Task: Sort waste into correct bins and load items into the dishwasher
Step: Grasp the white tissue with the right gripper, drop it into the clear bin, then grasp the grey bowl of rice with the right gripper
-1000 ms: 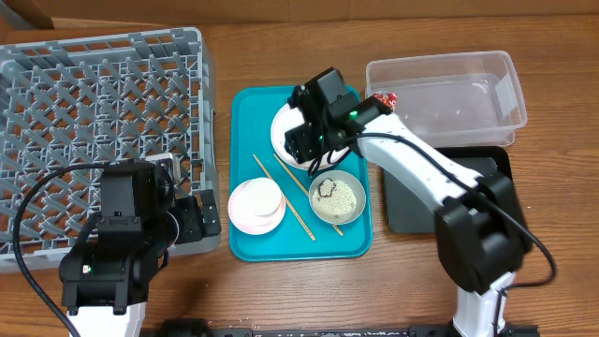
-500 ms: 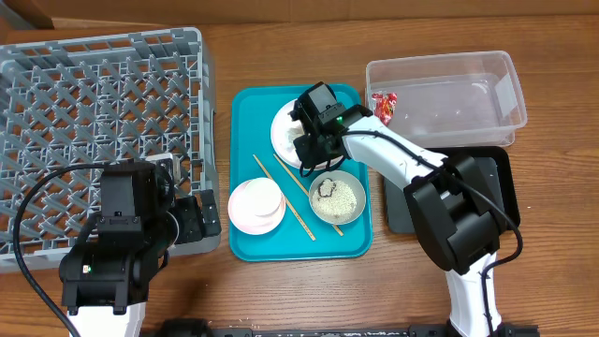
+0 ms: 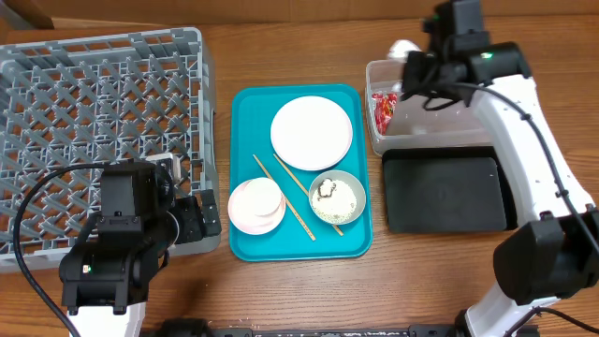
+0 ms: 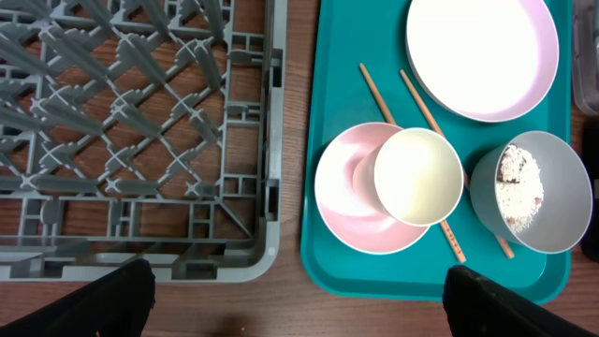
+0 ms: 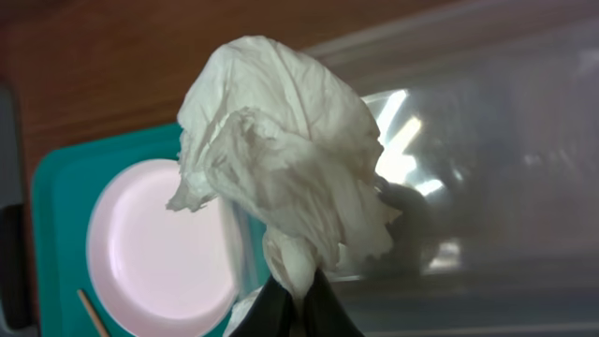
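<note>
One waste item was in hand: the right gripper (image 5: 295,311) was clamped on the crumpled white tissue (image 5: 281,168), pinching its twisted tail. The tissue's long axis ran straight out from the fingertips, with the bunched end pointing away from them. Overhead put it at the far-left corner of the clear tub (image 3: 435,117), far right on the table. Couldn't tell if it was inside the rim line or just past it. The red wrapper (image 3: 384,105) lay in the tub's left end. The black tray (image 3: 440,192) sat just near of the tub. The right fingers were almost fully cut off at the wrist frame's bottom edge, and the arm hid the tub's right end.

The left gripper (image 4: 299,279) had its fingers wide apart, holding nothing, by the dish rack's (image 3: 94,122) near-right corner. The chopsticks (image 4: 375,94) lay roughly parallel on the teal tray (image 4: 337,112), long axes far-left to near-right. They were partly hidden under the cup (image 4: 418,176) and the grey-green bowl (image 4: 533,201).
</note>
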Controlling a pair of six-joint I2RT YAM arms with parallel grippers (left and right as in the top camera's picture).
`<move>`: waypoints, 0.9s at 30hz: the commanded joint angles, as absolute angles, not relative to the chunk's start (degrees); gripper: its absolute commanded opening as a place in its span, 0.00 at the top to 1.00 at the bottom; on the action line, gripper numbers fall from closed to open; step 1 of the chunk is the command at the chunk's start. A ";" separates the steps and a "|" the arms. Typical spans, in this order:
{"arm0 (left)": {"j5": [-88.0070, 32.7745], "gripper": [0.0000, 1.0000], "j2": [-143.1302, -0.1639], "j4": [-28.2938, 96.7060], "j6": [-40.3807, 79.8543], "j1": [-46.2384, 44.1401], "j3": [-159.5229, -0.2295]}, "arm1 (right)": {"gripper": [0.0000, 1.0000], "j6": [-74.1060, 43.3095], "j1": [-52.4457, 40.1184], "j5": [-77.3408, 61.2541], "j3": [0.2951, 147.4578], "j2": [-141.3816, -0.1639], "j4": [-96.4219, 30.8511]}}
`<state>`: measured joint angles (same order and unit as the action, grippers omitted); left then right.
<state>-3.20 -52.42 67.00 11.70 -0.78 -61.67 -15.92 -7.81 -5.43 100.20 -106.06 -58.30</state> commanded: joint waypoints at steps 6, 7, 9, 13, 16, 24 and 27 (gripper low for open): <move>-3.88 0.00 -52.51 66.65 12.25 -1.10 -63.07 | 0.19 -14.76 -5.39 -6.31 99.66 -105.73 -58.70; -3.88 0.00 -52.51 66.63 12.25 -1.10 -63.07 | 0.18 -14.76 -4.97 -6.28 101.19 -104.99 -59.51; -3.86 0.00 -52.51 66.63 12.25 -1.10 -63.07 | 0.18 -14.59 -3.92 -6.31 103.66 -101.93 -61.56; -3.86 0.00 -52.51 66.63 12.25 -1.10 -63.07 | 0.17 -13.17 -2.72 -8.49 103.35 -95.61 -66.52; -2.94 0.00 -52.51 66.63 12.25 -1.10 -63.07 | 0.20 -9.69 -3.05 -13.85 99.92 -89.52 -72.75; -2.35 0.00 -52.51 66.50 12.25 -1.10 -63.07 | 0.20 -0.54 -17.69 -14.26 81.54 -77.14 -67.48; -2.35 0.00 -52.51 66.39 12.25 -1.10 -63.07 | 0.34 -0.67 -25.63 -14.70 76.12 -78.13 -63.75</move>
<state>-2.87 -52.56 66.52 11.70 -0.78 -61.78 -3.44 -19.49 -13.52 80.64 -77.84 -66.46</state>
